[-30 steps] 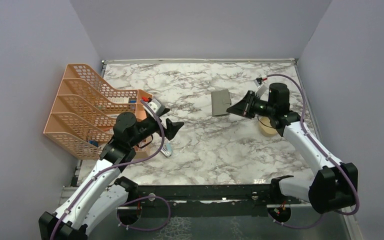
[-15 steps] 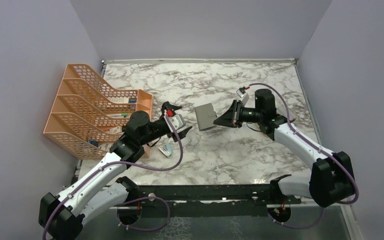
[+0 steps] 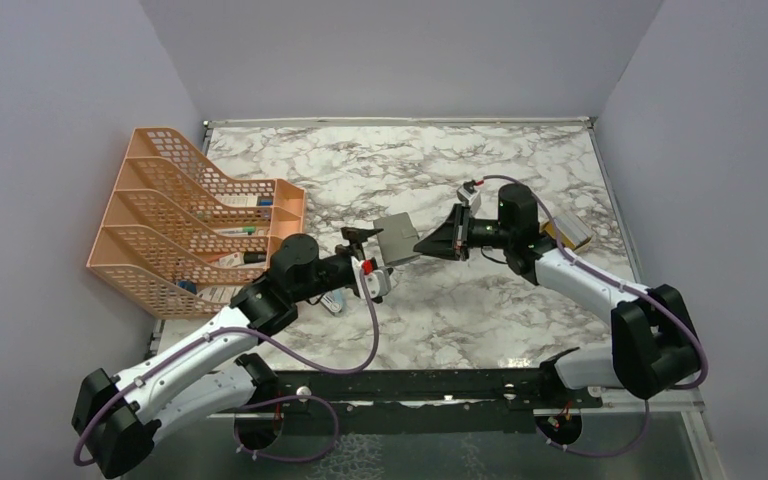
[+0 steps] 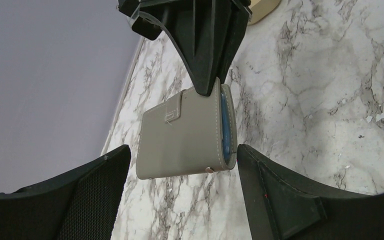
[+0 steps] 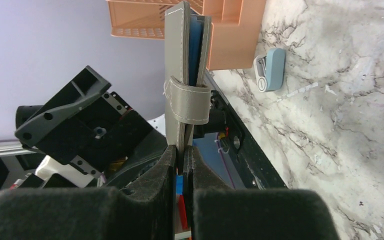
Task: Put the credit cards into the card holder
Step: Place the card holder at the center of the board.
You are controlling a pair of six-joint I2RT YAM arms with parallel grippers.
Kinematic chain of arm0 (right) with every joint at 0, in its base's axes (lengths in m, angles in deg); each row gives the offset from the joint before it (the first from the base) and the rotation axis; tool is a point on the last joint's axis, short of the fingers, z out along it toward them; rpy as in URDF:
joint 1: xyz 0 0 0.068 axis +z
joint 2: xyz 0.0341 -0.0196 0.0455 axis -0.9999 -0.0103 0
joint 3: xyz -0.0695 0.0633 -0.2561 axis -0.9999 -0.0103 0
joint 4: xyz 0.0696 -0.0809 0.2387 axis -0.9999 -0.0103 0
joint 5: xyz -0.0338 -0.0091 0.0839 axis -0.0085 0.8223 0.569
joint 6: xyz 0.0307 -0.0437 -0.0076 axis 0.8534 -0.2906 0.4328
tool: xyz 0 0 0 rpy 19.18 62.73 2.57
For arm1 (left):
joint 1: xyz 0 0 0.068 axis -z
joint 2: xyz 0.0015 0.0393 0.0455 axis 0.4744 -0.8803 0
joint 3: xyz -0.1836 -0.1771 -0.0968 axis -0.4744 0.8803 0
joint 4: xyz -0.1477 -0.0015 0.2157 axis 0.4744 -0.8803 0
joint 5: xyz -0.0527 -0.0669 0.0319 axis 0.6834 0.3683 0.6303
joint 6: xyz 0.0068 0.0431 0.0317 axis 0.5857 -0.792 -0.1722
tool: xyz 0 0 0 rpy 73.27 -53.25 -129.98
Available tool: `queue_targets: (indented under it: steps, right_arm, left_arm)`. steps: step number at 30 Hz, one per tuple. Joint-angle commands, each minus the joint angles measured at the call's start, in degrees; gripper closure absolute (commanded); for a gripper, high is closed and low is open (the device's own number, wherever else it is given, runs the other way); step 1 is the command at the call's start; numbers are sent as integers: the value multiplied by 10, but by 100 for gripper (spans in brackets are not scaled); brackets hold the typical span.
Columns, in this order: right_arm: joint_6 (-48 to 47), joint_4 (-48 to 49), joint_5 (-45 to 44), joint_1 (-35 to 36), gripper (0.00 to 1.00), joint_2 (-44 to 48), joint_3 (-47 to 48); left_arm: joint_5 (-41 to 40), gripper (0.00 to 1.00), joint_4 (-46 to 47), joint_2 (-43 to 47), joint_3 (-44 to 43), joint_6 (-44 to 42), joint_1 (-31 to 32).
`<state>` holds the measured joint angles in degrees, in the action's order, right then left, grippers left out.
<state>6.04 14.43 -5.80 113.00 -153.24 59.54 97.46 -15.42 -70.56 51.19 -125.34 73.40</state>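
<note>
Orange mesh file rack [image 3: 160, 190] at left edge of white-grey marble bench [image 3: 440, 310], small items in its slots; small blue-and-white object [image 5: 271, 69] lying just beside rack; tan tray [image 3: 567, 233] at right, partly hidden.

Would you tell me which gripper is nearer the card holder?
Right. The right gripper is shut on the edge of the card holder; the left gripper is open, its fingers on either side of the holder.
</note>
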Motion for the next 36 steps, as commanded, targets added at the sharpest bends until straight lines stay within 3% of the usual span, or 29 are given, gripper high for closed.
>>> queue_targets:
  steps: [1, 8, 11, 15, 20, 24, 28, 32, 36]
  right_arm:
    - [50, 70, 23, 7, 99, -9, -12]
    - [99, 137, 23, 24, 99, -23, -26]
    - [107, 144, 24, 38, 99, -25, -25]
    - [112, 155, 27, 47, 99, -36, -25]
    - [130, 185, 34, 48, 99, -49, -38]
    - [138, 202, 35, 49, 99, -54, -46]
    - [113, 189, 36, 49, 99, -50, -47]
    - [24, 102, 18, 48, 74, -25, -36]
    - [-94, -57, -45, 48, 54, 16, -1]
  left_arm:
    - [-14, 21, -4, -9, 9, -46, 9]
    - [-33, 24, -12, -20, 18, -83, 19]
    - [-51, 30, -13, -23, 20, -104, 28]
    - [-62, 46, -13, -15, 28, -122, 41]
    - [-71, 54, -16, -10, 40, -140, 55]
    - [-74, 73, -23, -18, 34, -144, 61]
    - [-65, 100, -25, -31, 22, -124, 62]
    - [-63, 100, -30, -50, 0, -73, 62]
    - [-77, 100, -9, -58, -7, 12, 62]
